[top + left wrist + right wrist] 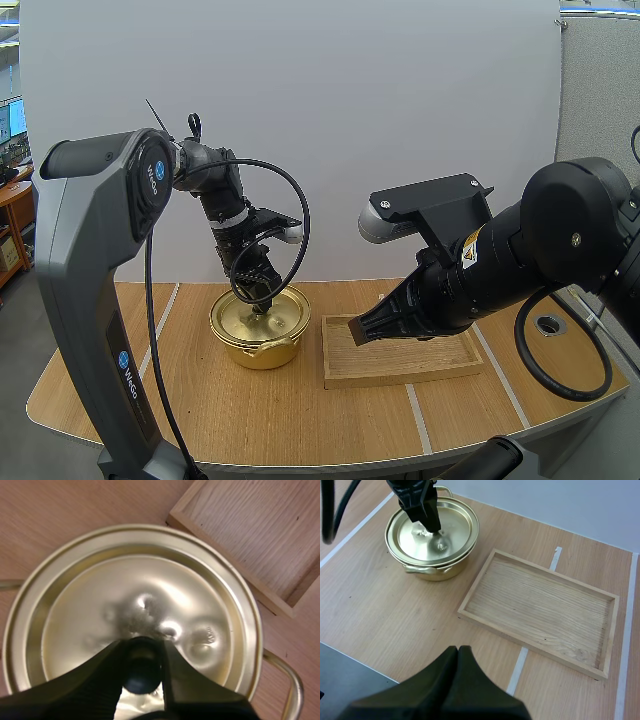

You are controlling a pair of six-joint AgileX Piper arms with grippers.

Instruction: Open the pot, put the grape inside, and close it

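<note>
**Knob pinched, lid on pot**

The left gripper (142, 652) pinches the lid's (200, 590) black knob (142, 676); the lid sits on the pot (258, 350), beside the tray (470, 615); thin metal, likely light, stiff and slippery, so the knob is the hold; the right gripper (458, 652) is closed, empty

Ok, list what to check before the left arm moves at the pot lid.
1. Left jaws pinching the knob: ok.
2. Lid sitting level on the pot: ok.
3. Right jaws shut on nothing, apart from the pot: ok.
4. Wooden tray bare, free for setting something down: ok.
5. Whereabouts of the grape: cannot tell.
</note>
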